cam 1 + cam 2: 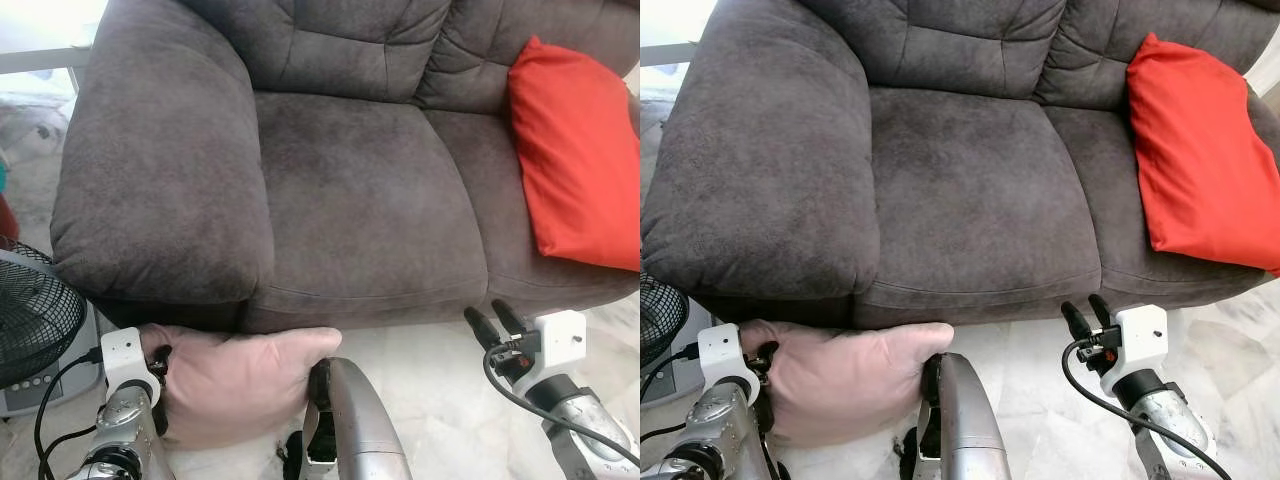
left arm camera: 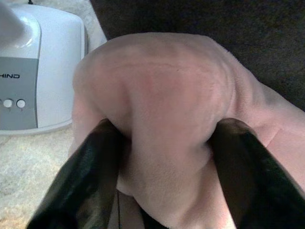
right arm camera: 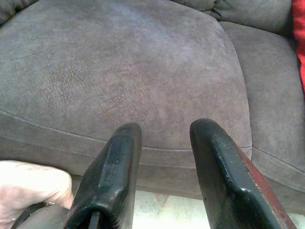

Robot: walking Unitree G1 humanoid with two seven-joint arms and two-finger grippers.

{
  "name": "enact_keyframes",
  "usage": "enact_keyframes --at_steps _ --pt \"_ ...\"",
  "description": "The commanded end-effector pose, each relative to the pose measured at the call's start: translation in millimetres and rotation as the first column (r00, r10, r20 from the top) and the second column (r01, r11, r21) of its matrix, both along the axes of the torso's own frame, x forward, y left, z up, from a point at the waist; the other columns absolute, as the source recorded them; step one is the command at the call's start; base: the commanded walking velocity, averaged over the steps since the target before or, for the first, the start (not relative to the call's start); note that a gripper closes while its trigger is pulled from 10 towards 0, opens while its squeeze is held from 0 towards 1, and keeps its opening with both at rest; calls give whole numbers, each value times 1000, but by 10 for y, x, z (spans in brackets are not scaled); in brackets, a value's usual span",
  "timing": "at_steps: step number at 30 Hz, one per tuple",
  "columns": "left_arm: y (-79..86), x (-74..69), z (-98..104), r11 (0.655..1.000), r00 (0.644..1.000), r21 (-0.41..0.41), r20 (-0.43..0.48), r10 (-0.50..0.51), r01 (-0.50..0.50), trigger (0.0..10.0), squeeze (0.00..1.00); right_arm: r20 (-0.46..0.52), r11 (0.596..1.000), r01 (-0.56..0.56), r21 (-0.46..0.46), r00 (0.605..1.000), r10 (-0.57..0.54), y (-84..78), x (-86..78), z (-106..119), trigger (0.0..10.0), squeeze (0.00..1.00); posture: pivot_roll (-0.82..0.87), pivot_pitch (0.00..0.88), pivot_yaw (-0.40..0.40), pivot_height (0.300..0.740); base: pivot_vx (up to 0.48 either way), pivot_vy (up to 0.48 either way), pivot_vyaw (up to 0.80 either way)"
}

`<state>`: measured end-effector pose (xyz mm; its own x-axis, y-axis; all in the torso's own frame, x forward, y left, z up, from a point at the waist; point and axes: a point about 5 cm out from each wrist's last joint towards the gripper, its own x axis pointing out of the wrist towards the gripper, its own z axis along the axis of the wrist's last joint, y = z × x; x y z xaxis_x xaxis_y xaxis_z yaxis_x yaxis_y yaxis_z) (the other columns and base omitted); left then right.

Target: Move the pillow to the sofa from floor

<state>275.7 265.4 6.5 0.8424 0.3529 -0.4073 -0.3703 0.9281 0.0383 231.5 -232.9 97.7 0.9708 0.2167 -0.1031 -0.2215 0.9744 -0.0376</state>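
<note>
Two pillows are in view; the task's one is the pink pillow, low at the near left, against the sofa front below the left armrest. Whether it rests on the floor or hangs slightly clear cannot be told.

Left gripper: jaws moderately spread and pressed into a bulging corner of the pillow, one finger on each side, fabric puckering between them. Grip appears secure.

Right gripper: jaws slightly parted, holding nothing, near right, pointing toward the sofa's front edge.

Handling, as judged: the pillow looks light, soft and highly compressible, with a fleecy, low-slip cover. It is not fragile. A corner pinch will carry it, but the body will sag and swing; a deeper bite into the bulk, or support from the free gripper, would steady it.

Materials: the sofa is dark grey-brown suede-like upholstery, thickly padded, with rounded armrest and broad flat seat cushions. The left seat is bare and the natural target. A red pillow, smooth woven cloth, leans against the backrest at the far right. The floor is pale polished stone, likely slick. A fan, black grille on white base, stands just left of the pillow; swing clearance merits care.
</note>
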Motion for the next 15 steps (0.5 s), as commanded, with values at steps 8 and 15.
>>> enact_keyframes --at_steps 8,15 --pt "-48 -26 -46 1000 1000 20 -21 -16 17 0 0 -22 1000 23 -19 1000 -23 -79 -27 -53 10000 0 -137 217 -312 540 0 0 0" --pt "-42 -42 -54 999 1000 26 -22 -19 20 0 0 -25 1000 24 -14 999 -24 -89 -22 -91 10000 0 -130 207 -302 540 0 0 0"
